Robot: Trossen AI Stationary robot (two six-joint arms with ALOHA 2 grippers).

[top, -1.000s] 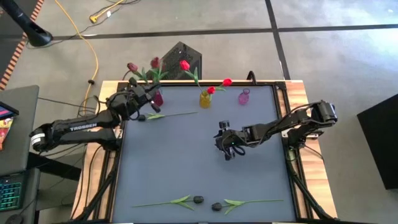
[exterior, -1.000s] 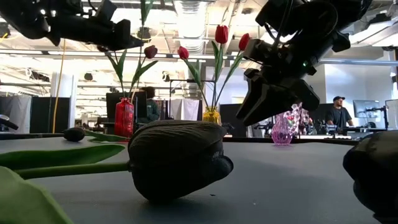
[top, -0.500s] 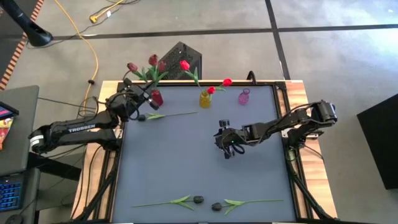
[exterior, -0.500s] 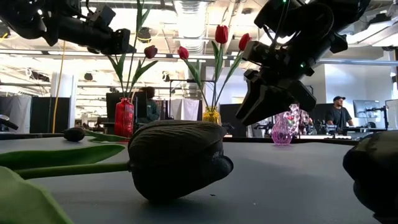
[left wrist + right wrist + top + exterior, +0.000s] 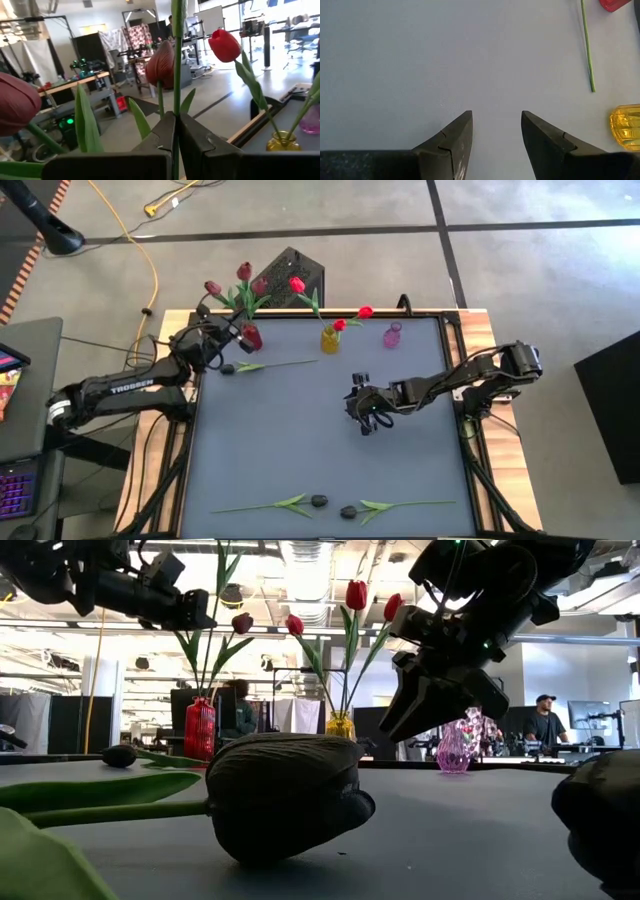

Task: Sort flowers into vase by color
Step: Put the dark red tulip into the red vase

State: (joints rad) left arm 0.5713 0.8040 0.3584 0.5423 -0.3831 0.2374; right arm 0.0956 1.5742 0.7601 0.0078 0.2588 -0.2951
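Both arms are dark, almost black, and made of round tube segments joined by thicker joint housings. The left arm [image 5: 130,387] has white letters printed along its long segment, and a pale grey collar near its base. The right arm [image 5: 470,375] has a bulky rounded housing at the elbow. Thin black cables run along both arms and down the sides near their bases. The left claw [image 5: 176,145] has two dark matte fingers [image 5: 155,137] with flat, angular faces and a small notch step on each. The right claw [image 5: 496,137] has two dark wedge-shaped fingers [image 5: 456,135] that taper to points, each with a similar small notch.
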